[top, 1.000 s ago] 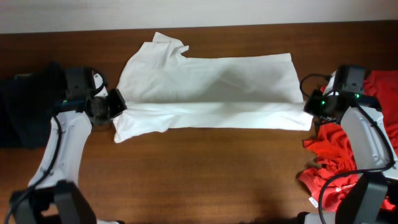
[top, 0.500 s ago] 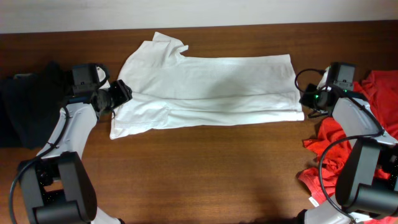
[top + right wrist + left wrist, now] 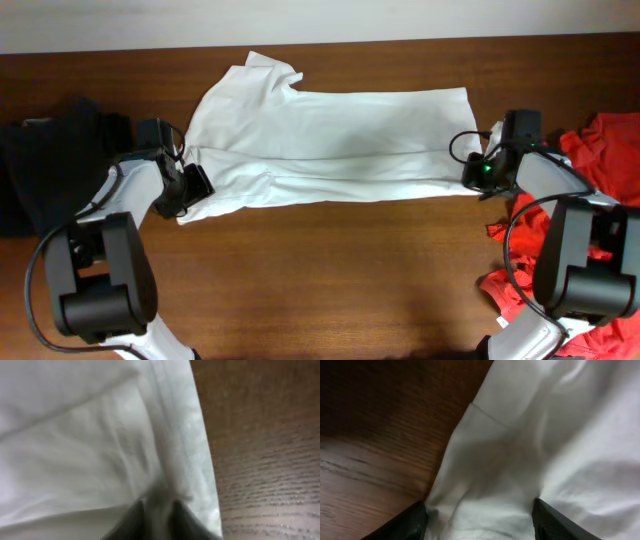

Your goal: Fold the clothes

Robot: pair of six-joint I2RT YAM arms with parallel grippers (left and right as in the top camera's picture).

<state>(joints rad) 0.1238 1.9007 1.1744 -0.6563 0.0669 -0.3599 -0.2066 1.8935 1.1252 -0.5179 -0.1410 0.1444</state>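
Note:
A white shirt (image 3: 330, 145) lies spread across the back of the wooden table (image 3: 330, 280), its front part folded into a long band. My left gripper (image 3: 190, 185) sits low at the shirt's front-left corner. In the left wrist view it (image 3: 480, 522) stands open, with the white cloth (image 3: 545, 450) lying loose between its dark fingers (image 3: 412, 522). My right gripper (image 3: 478, 172) is at the shirt's right edge. The right wrist view shows it (image 3: 159, 512) closing on a ridge of the white fabric (image 3: 75, 450), right by the hem.
A heap of black clothes (image 3: 40, 165) lies at the far left. Red clothes (image 3: 605, 145) are piled at the right, with more red cloth (image 3: 530, 280) near the front-right edge. Bare wood stretches in front of the shirt.
My left gripper has opened and let go of the shirt's left corner, dropping lower beside it. The folded band has settled flat. My right gripper has shifted slightly left, closing on the edge again after letting it go.

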